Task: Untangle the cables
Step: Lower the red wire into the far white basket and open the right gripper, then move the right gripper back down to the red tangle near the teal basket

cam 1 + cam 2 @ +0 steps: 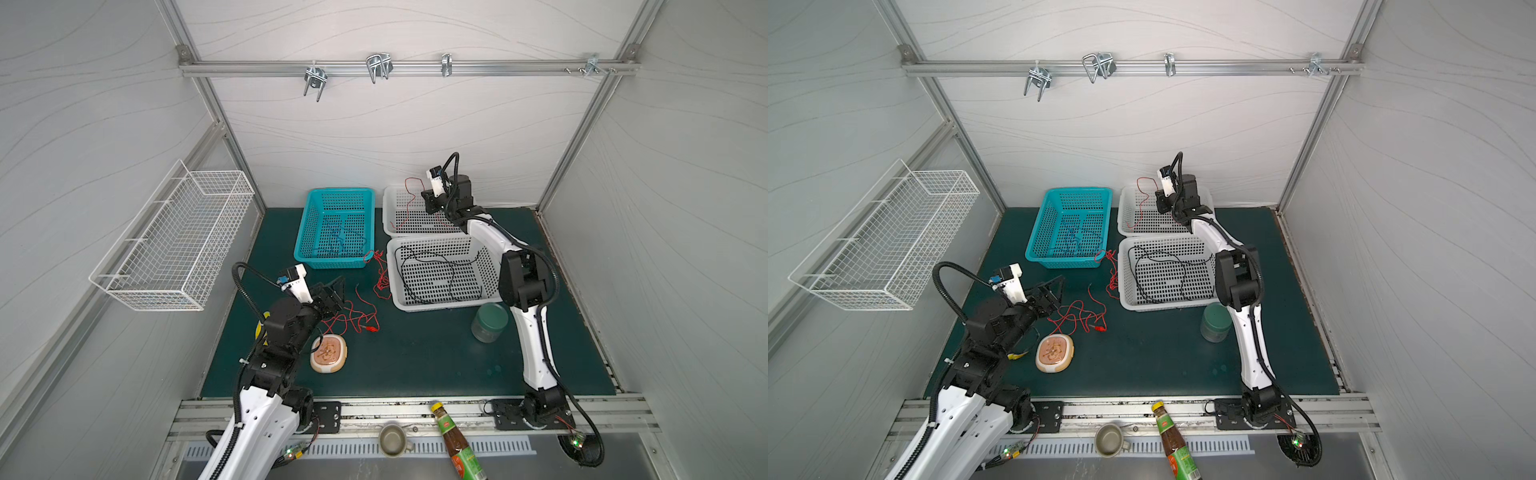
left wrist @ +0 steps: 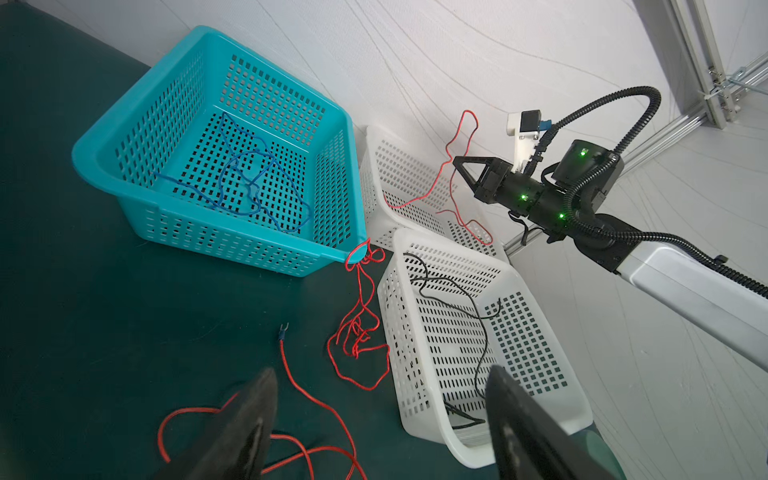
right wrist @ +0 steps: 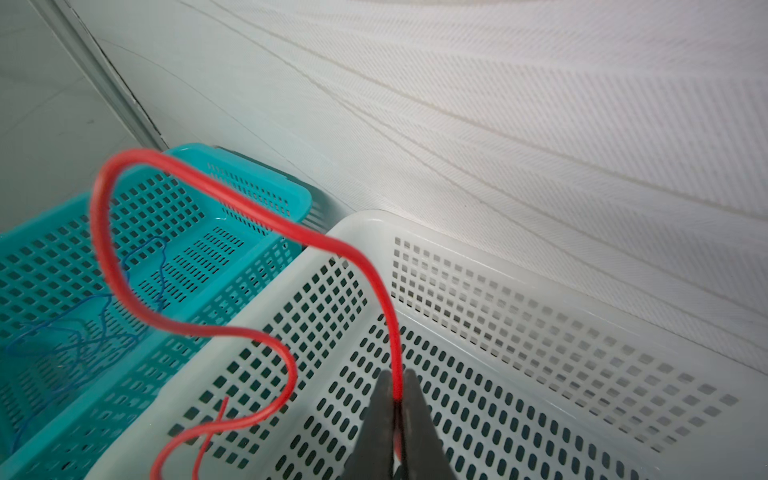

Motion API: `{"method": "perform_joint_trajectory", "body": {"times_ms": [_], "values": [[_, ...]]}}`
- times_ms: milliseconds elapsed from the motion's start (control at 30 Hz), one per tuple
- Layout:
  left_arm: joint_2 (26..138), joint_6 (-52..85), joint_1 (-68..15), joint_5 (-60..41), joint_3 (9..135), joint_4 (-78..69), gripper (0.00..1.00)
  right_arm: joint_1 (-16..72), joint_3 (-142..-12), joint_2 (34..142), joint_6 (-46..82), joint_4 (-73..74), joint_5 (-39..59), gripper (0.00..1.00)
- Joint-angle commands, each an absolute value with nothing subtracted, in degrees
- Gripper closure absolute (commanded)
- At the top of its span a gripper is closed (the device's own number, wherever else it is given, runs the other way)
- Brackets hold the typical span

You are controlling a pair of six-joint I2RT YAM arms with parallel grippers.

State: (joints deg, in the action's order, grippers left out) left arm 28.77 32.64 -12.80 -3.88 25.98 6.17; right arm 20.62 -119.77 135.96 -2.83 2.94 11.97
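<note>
While right pincer point(image 3: 397, 376) clamps red cable point(image 3: 208, 329), left pincer point(image 2: 382, 372) apart, blue cable point(image 2: 249, 187) in basket point(image 2: 95, 166)

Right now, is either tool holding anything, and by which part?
Right tool pinches a red wire partway along its length, between its fingertips, above the far white basket. Left tool is open, holding nothing.

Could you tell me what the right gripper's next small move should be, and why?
Probably open the right gripper and let go. It is shut on a red cable, held up over the far white basket, and the cable's loose end trails down into that basket. Releasing here should drop the rest of it inside.
</note>
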Motion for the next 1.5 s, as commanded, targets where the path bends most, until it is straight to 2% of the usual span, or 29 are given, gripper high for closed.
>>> {"method": "perform_joint_trajectory", "body": {"times_ms": [0,100,300,433,567,867,1067,1333,1467], "values": [[29.17,33.72,-12.65,-4.01,25.93,4.05,0.20,19.69,-121.55,137.45,-1.05,2.37,10.30,0.81],[29.86,33.92,-12.66,-4.24,25.93,3.78,0.20,19.71,-121.13,137.55,-0.86,1.17,10.89,0.74],[30.49,34.45,-12.66,-4.75,25.63,3.02,0.20,19.59,-117.79,134.78,1.27,1.54,13.65,0.66],[30.66,34.45,-12.66,-5.06,25.62,3.37,0.20,19.62,-114.95,131.22,3.56,2.14,13.98,0.49],[31.02,34.45,-12.66,-5.27,25.88,4.52,0.20,19.68,-111.78,126.80,6.20,1.14,10.52,0.38],[30.20,34.80,-12.65,-6.37,25.61,5.07,0.20,19.70,-105.03,119.23,3.52,-9.79,-1.34,0.35],[30.03,35.45,-12.66,-6.02,24.98,4.93,0.20,21.50,-97.79,113.16,2.34,-10.27,3.42,0.35],[33.17,36.96,-12.66,-2.82,26.20,9.70,0.20,36.28,-94.68,109.69,-12.43,-14.10,6.40,0.35],[34.01,37.08,-12.67,-2.81,26.21,10.52,0.20,42.70,-94.10,110.28,-14.98,-13.73,7.51,0.34]]}}
